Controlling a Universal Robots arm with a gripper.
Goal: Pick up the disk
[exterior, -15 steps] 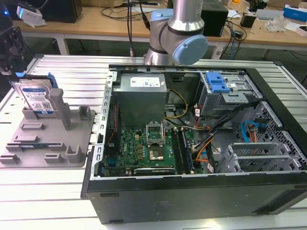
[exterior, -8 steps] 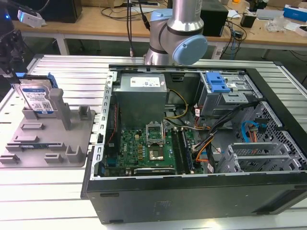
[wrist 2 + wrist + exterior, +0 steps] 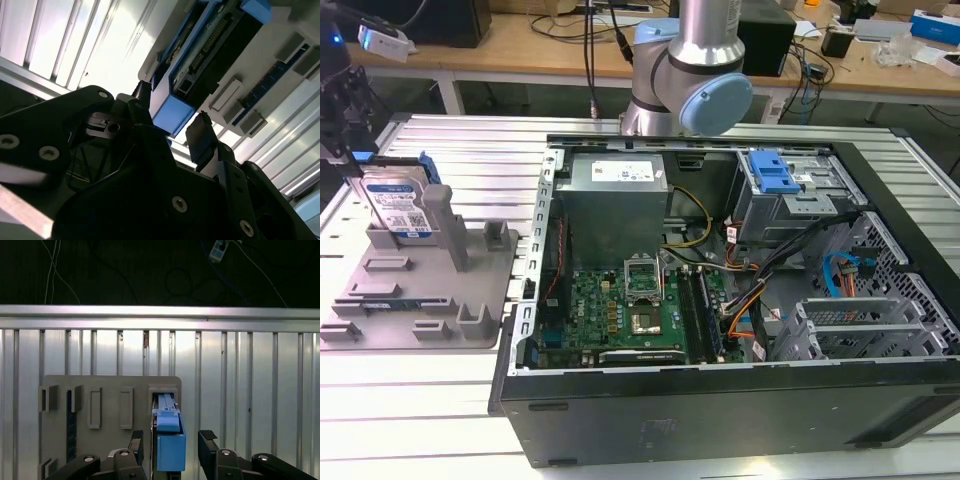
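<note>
The disk (image 3: 398, 205) stands upright on its edge in a slot of the grey plastic fixture tray (image 3: 420, 300), at the exterior view's left. Its face is flat silver metal with a label, and its frame is blue. The black gripper (image 3: 171, 439) hangs at its upper left end, pointing down. The jaws are wide, one finger at each side of the blue edge, not touching.

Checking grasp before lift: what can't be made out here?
- Exterior view: disk base hidden in the fixture tray slot.
- First wrist view: disk seen edge-on between the open jaws of the gripper, label face hidden.
- Second wrist view: gripper body covers the disk's near end and part of the fixture tray.
</note>
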